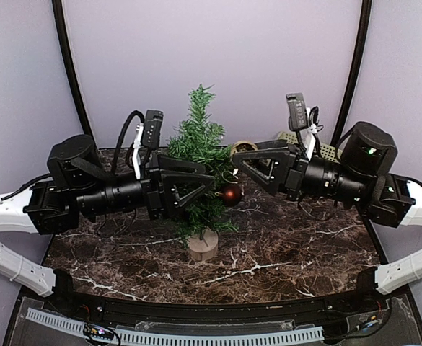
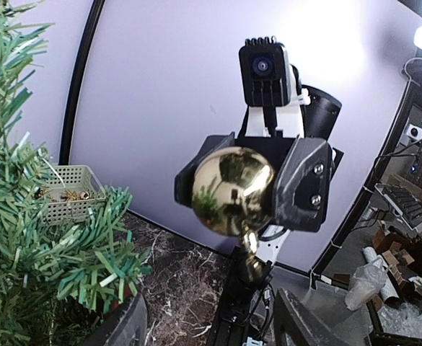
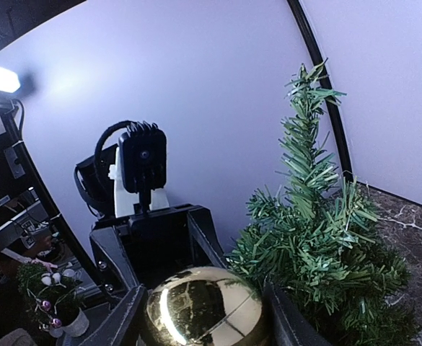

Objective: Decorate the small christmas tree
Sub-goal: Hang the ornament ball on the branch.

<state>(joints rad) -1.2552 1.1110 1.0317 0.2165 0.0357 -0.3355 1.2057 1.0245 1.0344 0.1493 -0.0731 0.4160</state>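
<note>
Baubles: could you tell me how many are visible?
At least 4: gold bauble in the right gripper; dark red bauble on the small christmas tree; more on a small decorated tree in the background. The basket may hide more.

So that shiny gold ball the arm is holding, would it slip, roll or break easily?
Probably slippery: the gold ball is mirror-smooth, and the right gripper pinches only its sides. Being round, it would likely roll across the table if dropped. It looks like a hollow bauble, so probably light and easily cracked.

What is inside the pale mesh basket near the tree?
The basket holds small brownish-gold pieces, too small to identify; the small christmas tree covers part of it.
</note>
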